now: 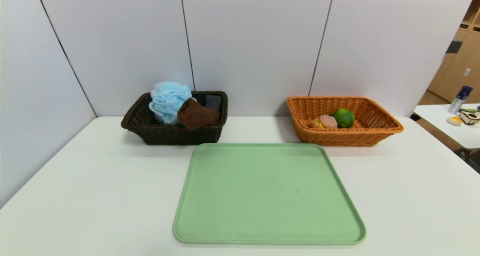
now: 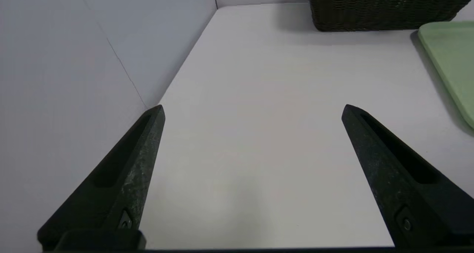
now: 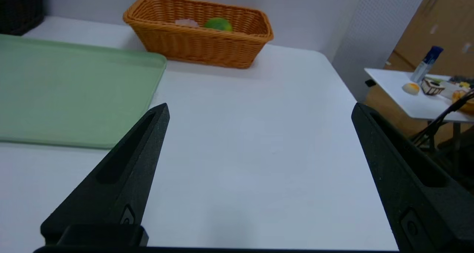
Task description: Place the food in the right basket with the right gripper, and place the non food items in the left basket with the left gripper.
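My left gripper (image 2: 253, 110) hangs over bare table (image 1: 93, 181) near left wall, jaws wide, nothing held. Dark brown basket (image 1: 169, 134) far left: blue pouf (image 1: 167, 100), brown towel (image 1: 197, 115), dark grey towel (image 1: 213, 101) inside. Green tray (image 1: 268, 194) center. Orange basket (image 1: 347, 136) far right w/ pink bun (image 1: 328, 121) touching green citrus (image 1: 344, 117). Right gripper (image 3: 260, 108) released, over table right of tray.

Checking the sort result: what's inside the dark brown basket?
In the dark brown basket: a light blue pouf, a brown rolled towel leaning on it, and a dark grey item behind. Anything beneath them is covered.
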### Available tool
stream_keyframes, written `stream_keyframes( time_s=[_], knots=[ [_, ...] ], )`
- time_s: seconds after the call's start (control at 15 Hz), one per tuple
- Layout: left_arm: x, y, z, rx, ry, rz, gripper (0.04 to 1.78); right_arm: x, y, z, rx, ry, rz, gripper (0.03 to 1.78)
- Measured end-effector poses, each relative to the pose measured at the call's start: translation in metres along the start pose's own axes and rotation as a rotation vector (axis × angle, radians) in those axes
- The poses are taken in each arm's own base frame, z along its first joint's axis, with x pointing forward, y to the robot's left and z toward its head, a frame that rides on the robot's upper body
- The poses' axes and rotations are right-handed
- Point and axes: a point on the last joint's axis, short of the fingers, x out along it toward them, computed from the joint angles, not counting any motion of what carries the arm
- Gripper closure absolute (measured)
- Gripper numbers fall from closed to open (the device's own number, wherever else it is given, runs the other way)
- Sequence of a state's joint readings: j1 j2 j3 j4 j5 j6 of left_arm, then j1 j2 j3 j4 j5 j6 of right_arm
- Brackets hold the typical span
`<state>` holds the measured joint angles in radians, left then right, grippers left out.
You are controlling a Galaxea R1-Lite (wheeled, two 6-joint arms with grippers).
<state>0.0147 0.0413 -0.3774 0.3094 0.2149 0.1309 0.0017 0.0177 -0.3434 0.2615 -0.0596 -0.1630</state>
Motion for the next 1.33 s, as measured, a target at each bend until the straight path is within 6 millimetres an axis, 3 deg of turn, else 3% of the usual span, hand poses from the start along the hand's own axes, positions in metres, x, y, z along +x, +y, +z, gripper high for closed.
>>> stream_keyframes(
  time_s=[0.2,0.33,0.53,0.73,1.33],
  knots=[
    [0.022,-0.009,-0.028,0.015,-0.146,-0.009,0.13,0.021,0.007,-0.03,-0.007,-0.103,0.0,0.12],
    [0.026,-0.011,-0.03,-0.018,-0.298,-0.033,0.13,0.027,0.009,-0.041,-0.001,-0.125,-0.008,0.12],
    [0.03,-0.017,-0.047,-0.057,-0.19,-0.162,0.13,0.029,0.014,-0.063,0.088,0.047,0.081,0.12],
    [0.031,-0.021,-0.067,-0.138,0.011,-0.229,0.13,0.028,0.014,-0.064,0.122,0.072,0.082,0.12],
    [0.031,-0.02,-0.067,-0.181,0.019,-0.208,0.13,0.028,0.013,-0.065,0.163,0.074,0.048,0.12]
  ],
)
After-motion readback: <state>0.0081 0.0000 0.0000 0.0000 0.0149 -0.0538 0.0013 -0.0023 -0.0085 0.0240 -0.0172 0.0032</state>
